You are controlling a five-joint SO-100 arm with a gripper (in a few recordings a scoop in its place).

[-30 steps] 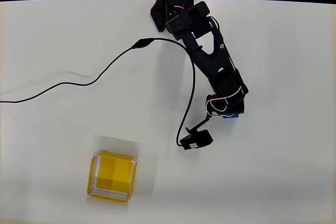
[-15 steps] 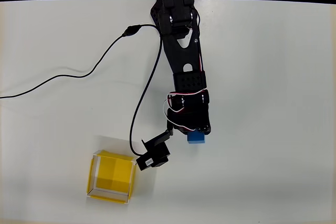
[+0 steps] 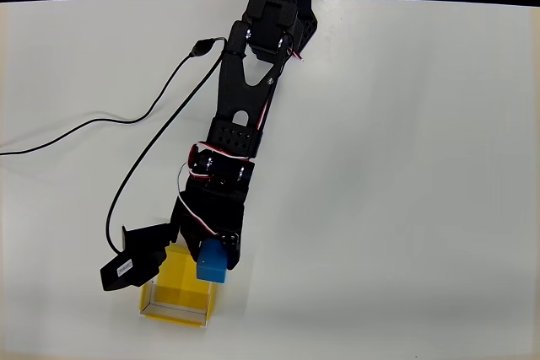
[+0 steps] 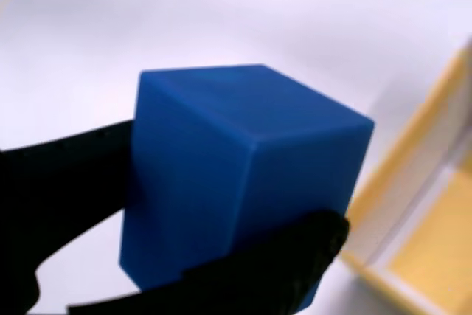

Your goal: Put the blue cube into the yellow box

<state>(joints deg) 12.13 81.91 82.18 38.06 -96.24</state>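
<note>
Right now the gripper (image 3: 216,252) pinches the blue cube (image 3: 212,262) just over the yellow box's (image 3: 160,308) two o'clock corner, so letting go there could catch the rim and spill it outside.

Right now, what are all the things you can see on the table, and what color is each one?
Blue cube: one, bright blue, held up at the yellow box's top right corner in the overhead view, not yet inside.
Yellow box: one, yellow with whitish rim, open top, near the table's lower left.
Cable: one, black, snaking across the table's left side to the arm.
Table: one, white, under everything.
Wrist camera: one, black, over the box's top left corner.
Arm: one, black, reaching from the top edge toward the box.
Gripper: one, black, jaws shut on the cube.
</note>
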